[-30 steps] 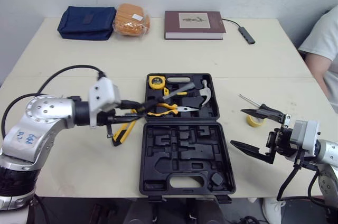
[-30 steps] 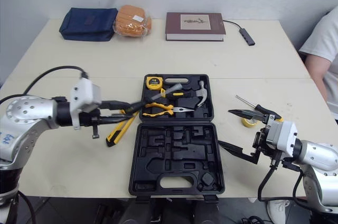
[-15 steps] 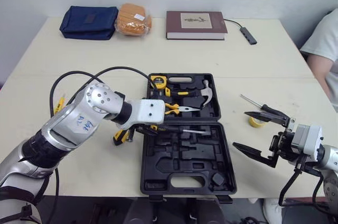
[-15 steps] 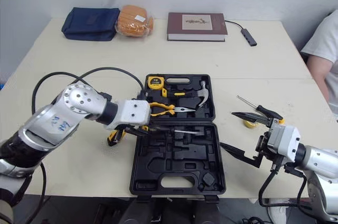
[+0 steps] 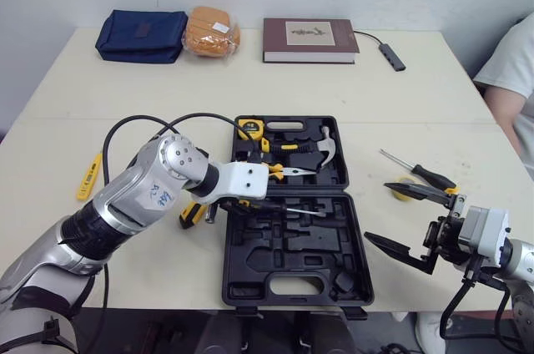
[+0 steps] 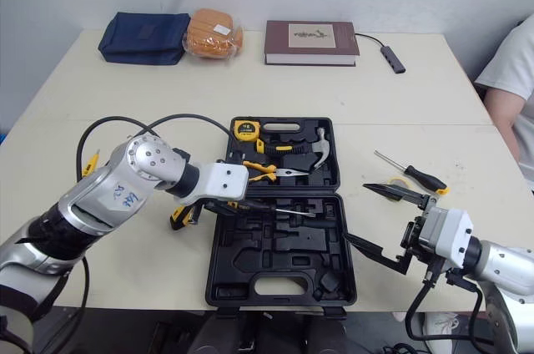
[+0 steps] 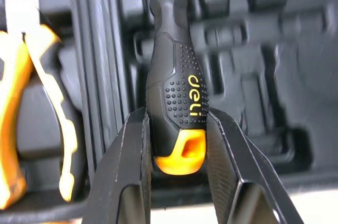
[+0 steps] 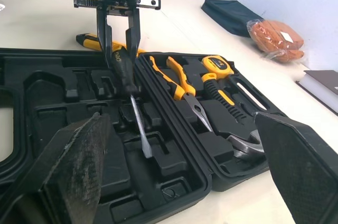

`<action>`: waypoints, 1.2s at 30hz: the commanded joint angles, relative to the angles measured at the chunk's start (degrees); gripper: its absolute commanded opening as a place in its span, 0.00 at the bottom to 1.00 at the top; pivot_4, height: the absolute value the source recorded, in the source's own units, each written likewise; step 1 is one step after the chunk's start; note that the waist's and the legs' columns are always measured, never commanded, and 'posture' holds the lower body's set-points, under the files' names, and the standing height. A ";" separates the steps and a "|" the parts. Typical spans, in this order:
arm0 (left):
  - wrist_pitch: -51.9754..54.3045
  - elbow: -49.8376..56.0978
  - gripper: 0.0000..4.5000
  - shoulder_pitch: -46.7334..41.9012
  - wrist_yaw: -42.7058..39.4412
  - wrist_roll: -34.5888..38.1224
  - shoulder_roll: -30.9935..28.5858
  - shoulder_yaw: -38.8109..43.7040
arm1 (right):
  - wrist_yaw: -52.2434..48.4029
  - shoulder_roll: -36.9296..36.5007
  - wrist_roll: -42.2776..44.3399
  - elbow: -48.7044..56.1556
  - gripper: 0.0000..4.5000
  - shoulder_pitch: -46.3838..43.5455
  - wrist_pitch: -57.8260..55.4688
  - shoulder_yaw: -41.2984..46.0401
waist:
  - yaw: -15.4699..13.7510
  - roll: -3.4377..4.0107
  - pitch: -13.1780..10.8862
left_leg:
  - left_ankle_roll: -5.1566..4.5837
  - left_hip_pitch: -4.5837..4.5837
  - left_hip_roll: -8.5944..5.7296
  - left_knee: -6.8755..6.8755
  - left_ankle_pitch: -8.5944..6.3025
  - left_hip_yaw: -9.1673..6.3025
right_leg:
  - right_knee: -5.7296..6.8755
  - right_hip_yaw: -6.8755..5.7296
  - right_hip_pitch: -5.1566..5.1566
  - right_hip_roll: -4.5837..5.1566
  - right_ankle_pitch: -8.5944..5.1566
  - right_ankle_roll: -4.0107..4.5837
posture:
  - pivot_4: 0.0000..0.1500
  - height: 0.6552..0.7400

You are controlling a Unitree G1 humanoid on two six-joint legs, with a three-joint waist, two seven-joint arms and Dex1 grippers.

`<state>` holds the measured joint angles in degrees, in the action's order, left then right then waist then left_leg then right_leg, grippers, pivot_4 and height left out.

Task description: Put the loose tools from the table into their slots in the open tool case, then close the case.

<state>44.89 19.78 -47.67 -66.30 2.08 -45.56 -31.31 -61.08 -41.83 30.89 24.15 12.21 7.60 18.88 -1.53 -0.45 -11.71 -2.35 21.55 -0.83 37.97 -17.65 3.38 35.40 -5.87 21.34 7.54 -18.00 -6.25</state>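
Our left gripper (image 7: 176,121) is clamped on the screwdriver (image 7: 173,71), its fingers pinching the butt end of the handle just above the orange cap. The tool hangs over the case's (image 5: 250,270) near half, shaft pointing across the moulded slots and tip low among them.

We judge it light and stiff. The dimpled rubber handle should not slip between the fingers. But the hold sits at the far end from the tip, so the long shaft can swing, and a hold nearer mid-handle would steady it. The slot will likely need a firm press.

Our right gripper (image 5: 375,210) hovers right of the case, fingers wide apart, empty. A second screwdriver (image 5: 421,172) and a tape roll (image 5: 403,194) lie right of the case, and a knife (image 5: 190,214) lies just left of it.
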 commanded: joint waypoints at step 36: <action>-0.49 -2.86 0.16 1.12 1.88 -6.04 2.81 -0.94 | 0.68 1.61 -2.36 -2.48 1.00 -3.97 1.18 -1.61 | -0.22 0.00 0.00 | -0.04 0.00 -0.02 0.18 0.00 -0.03 | 0.13 -0.01 -0.04 0.01 0.00 0.00 | 1.00 1.00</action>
<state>45.00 16.72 -46.67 -65.25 -2.84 -43.07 -32.63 -60.03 -40.54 28.31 21.65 8.36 7.36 16.69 -1.75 -0.45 -11.71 -2.39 21.55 -0.85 38.15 -17.65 3.35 35.54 -5.87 21.29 7.56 -18.00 -6.25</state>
